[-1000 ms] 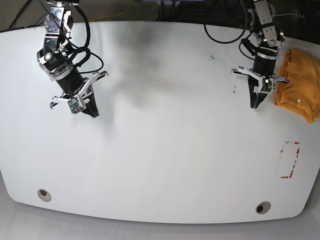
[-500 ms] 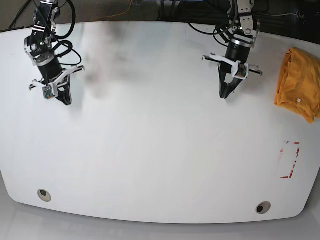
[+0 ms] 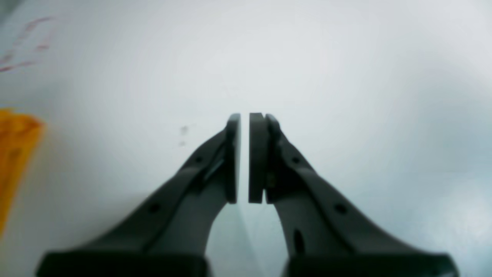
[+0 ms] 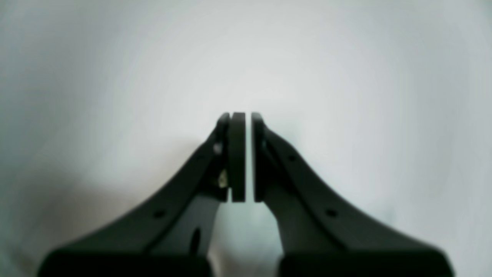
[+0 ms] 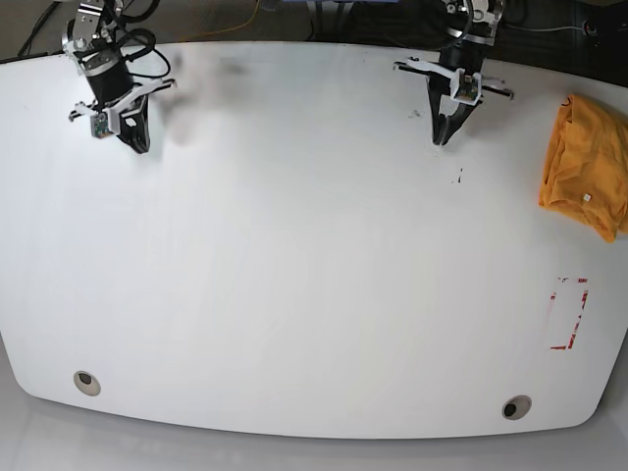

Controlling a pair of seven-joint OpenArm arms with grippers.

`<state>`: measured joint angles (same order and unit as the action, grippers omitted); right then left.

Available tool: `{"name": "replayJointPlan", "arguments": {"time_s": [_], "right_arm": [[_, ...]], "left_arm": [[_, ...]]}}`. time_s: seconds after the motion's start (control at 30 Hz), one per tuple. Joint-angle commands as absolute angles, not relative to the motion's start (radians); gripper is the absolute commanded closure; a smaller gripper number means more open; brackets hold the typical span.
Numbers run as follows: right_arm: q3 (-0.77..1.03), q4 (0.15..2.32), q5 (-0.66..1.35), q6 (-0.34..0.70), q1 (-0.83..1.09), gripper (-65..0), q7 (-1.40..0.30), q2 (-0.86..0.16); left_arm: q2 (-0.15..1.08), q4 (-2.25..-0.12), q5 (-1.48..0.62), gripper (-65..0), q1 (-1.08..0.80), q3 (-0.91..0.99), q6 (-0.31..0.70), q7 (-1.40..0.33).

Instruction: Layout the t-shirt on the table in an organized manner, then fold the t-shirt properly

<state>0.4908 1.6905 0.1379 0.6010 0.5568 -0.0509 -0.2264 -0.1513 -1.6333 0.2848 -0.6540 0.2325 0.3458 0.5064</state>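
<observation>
T-shirt (image 5: 586, 165), orange-yellow, folded at table's (image 5: 314, 294) three o'clock edge; white neck label, unreadable. Left gripper (image 5: 443, 137) and right gripper (image 5: 137, 145): both pressed together, empty.

You have open worktop (image 5: 314, 294) across the whole middle and lower frame. The only obstacle lying on it is the folded t-shirt (image 5: 587, 167) at the right edge; the left tool (image 5: 444, 135) hangs upper right, the right tool (image 5: 138, 144) upper left.

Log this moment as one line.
t-shirt: folded, table edge | left claw: shut, empty | right claw: shut, empty
</observation>
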Motion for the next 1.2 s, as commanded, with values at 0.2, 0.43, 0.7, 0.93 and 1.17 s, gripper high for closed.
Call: {"name": "replayJointPlan", "arguments": {"time_s": [0.2, 0.43, 0.7, 0.93, 1.17], "right_arm": [[0.553, 1.785, 0.160, 0.601, 0.711, -1.9, -0.013, -0.154], [0.559, 1.828, 0.160, 0.602, 0.837, -1.9, -0.013, -0.105], [0.559, 1.842, 0.162, 0.602, 0.957, -1.9, -0.013, -0.045], [0.558, 1.839, 0.162, 0.602, 1.058, -1.9, -0.013, -0.013], [0.553, 1.807, 0.162, 0.602, 1.133, -1.9, -0.016, -0.005]], "left_arm": [[-0.157, -1.741, 0.280, -2.1, -0.832, 0.206, 0.308, 0.570], [-0.157, -1.759, 0.275, -2.1, -0.955, 0.209, 0.308, 0.572], [-0.157, -1.753, 0.275, -2.1, -1.056, 0.211, 0.308, 0.572], [-0.157, -1.750, 0.275, -2.1, -1.144, 0.211, 0.308, 0.567], [-0.157, -1.658, 0.275, -2.1, -1.181, 0.211, 0.308, 0.565]]}}
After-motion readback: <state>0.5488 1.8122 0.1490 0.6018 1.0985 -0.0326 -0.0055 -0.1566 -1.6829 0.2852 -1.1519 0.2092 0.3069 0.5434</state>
